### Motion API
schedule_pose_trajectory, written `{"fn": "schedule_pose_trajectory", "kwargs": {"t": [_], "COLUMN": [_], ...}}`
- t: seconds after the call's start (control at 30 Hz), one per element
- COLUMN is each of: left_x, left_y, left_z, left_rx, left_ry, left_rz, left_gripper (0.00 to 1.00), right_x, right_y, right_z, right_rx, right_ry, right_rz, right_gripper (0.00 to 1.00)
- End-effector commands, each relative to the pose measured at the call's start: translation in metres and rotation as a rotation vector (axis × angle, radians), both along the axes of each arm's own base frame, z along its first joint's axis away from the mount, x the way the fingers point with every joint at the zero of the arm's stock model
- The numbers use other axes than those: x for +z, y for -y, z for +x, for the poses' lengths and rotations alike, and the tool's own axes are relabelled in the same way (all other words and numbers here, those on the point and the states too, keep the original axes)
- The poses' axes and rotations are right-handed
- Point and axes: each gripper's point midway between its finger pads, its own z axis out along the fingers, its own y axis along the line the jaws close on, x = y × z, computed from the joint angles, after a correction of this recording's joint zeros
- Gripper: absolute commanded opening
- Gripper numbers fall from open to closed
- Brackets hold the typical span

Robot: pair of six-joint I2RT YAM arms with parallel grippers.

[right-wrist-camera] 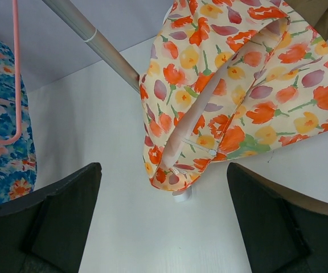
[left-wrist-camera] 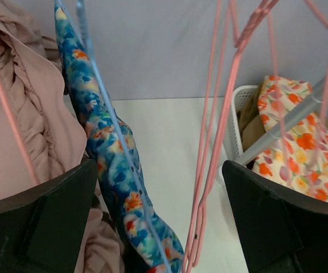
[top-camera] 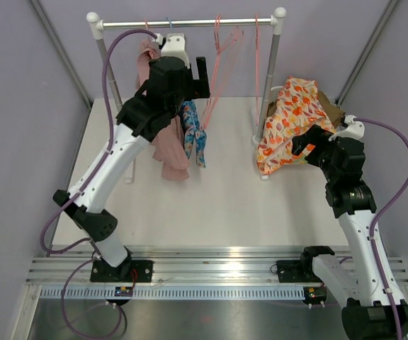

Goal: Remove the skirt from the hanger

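A blue floral skirt (top-camera: pixel 193 138) hangs on a thin blue hanger (left-wrist-camera: pixel 104 96) from the rack rail (top-camera: pixel 190 23). In the left wrist view the skirt (left-wrist-camera: pixel 113 165) runs down between my fingers, nearer the left one. My left gripper (top-camera: pixel 200 78) is raised at the rack and open (left-wrist-camera: pixel 159 187), with the skirt and the empty pink hangers (left-wrist-camera: pixel 221 142) between its jaws, touching neither. My right gripper (top-camera: pixel 307 145) is open and empty (right-wrist-camera: pixel 164 216), well above the table just in front of an orange floral garment (right-wrist-camera: pixel 232 96).
A pink garment (top-camera: pixel 167 145) on a pink hanger hangs left of the skirt, against my left finger (left-wrist-camera: pixel 39 216). The orange floral garment (top-camera: pixel 289 120) drapes over a white basket (left-wrist-camera: pixel 238 114) by the rack's right post (right-wrist-camera: pixel 90 37). Lavender-grey walls enclose the table.
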Motion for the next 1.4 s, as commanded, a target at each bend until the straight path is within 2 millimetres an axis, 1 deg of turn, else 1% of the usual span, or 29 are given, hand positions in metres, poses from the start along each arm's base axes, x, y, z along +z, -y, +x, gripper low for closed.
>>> {"fn": "schedule_pose_trajectory", "kwargs": {"t": [0.0,0.1,0.17,0.2,0.3,0.43,0.53,0.57,0.63,0.67,0.73,0.77,0.87,0.9,0.93,0.97,1.0,1.03,1.07,1.1,1.13,1.17,1.2,1.23,1.27,1.3,1.33,1.37], "left_x": [0.028,0.019,0.015,0.008,0.002,-0.008,-0.011,-0.014,-0.017,-0.017,-0.022,-0.021,-0.026,-0.021,-0.021,-0.015,-0.009,-0.002,0.013,0.022,0.031,0.044,0.051,0.055,0.065,0.068,0.07,0.072], "left_y": [-0.02,-0.031,-0.033,-0.035,-0.037,-0.036,-0.026,-0.02,-0.017,-0.016,-0.016,-0.017,-0.019,-0.022,-0.026,-0.028,-0.032,-0.034,-0.041,-0.046,-0.051,-0.057,-0.062,-0.066,-0.071,-0.073,-0.075,-0.078], "left_z": [0.021,0.034,0.039,0.043,0.047,0.054,0.059,0.059,0.062,0.063,0.065,0.067,0.067,0.067,0.064,0.061,0.057,0.054,0.044,0.038,0.032,0.022,0.016,0.01,0.001,-0.004,-0.009,-0.015], "left_rx": [0.105,0.157,0.157,0.162,0.164,0.141,0.08,0.047,0.035,0.032,0.032,0.034,0.037,0.044,0.049,0.053,0.054,0.054,0.057,0.061,0.067,0.069,0.074,0.076,0.074,0.073,0.073,0.072], "left_ry": [0.072,0.052,0.044,0.032,0.024,0.01,0.004,-0.002,-0.008,-0.01,-0.023,-0.024,-0.042,-0.036,-0.043,-0.035,-0.023,-0.012,0.018,0.034,0.05,0.074,0.085,0.085,0.101,0.104,0.103,0.105], "left_rz": [-0.03,-0.044,-0.051,-0.05,-0.047,-0.046,-0.061,-0.067,-0.068,-0.067,-0.059,-0.061,-0.052,-0.055,-0.044,-0.042,-0.034,-0.035,-0.034,-0.034,-0.034,-0.036,-0.038,-0.036,-0.044,-0.046,-0.048,-0.052], "left_gripper": [0.93,0.91,0.89,0.88,0.87,0.65,0.59,0.52,0.44,0.37,0.33,0.29,0.1,0.0,0.0,0.0,0.0,0.0,0.0,0.0,0.0,0.0,0.0,0.0,0.0,0.0,0.0,0.0], "right_x": [0.015,0.017,0.017,0.018,0.016,0.013,0.012,0.012,0.012,0.012,0.012,0.011,0.012,0.014,0.017,0.019,0.025,0.036,0.046,0.069,0.083,0.096,0.117,0.129,0.131,0.14,0.163,0.17], "right_y": [-0.001,-0.001,-0.001,-0.002,-0.002,-0.002,-0.001,-0.001,-0.001,0.0,0.0,0.001,0.0,0.0,-0.001,-0.001,-0.003,-0.004,-0.011,-0.02,-0.026,-0.032,-0.047,-0.055,-0.069,-0.076,-0.084,-0.091], "right_z": [-0.004,-0.005,-0.005,-0.005,-0.004,-0.002,-0.003,-0.003,-0.003,-0.003,-0.005,-0.005,-0.005,-0.006,-0.006,-0.007,-0.01,-0.011,-0.015,-0.022,-0.027,-0.031,-0.037,-0.038,-0.034,-0.034,-0.038,-0.039], "right_rx": [0.015,0.016,0.018,0.019,0.021,0.022,0.018,0.016,0.015,0.012,0.011,0.007,0.01,0.012,0.015,0.019,0.029,0.032,0.07,0.128,0.16,0.198,0.286,0.331,0.415,0.448,0.489,0.517], "right_ry": [0.043,0.048,0.048,0.049,0.046,0.04,0.039,0.039,0.039,0.04,0.04,0.039,0.042,0.045,0.051,0.057,0.074,0.104,0.136,0.211,0.255,0.294,0.339,0.358,0.337,0.342,0.39,0.401], "right_rz": [-0.009,-0.013,-0.013,-0.011,-0.012,-0.012,-0.013,-0.013,-0.014,-0.016,-0.018,-0.019,-0.018,-0.014,-0.012,-0.011,-0.005,-0.003,0.007,0.014,0.025,0.031,0.049,0.061,0.08,0.101,0.105,0.108], "right_gripper": [0.99,1.0,0.99,1.0,1.0,0.99,0.99,0.99,1.0,0.99,0.99,0.99,1.0,1.0,1.0,0.99,0.99,0.99,0.99,0.99,0.99,1.0,0.99,1.0,0.99,0.99,0.99,1.0]}}
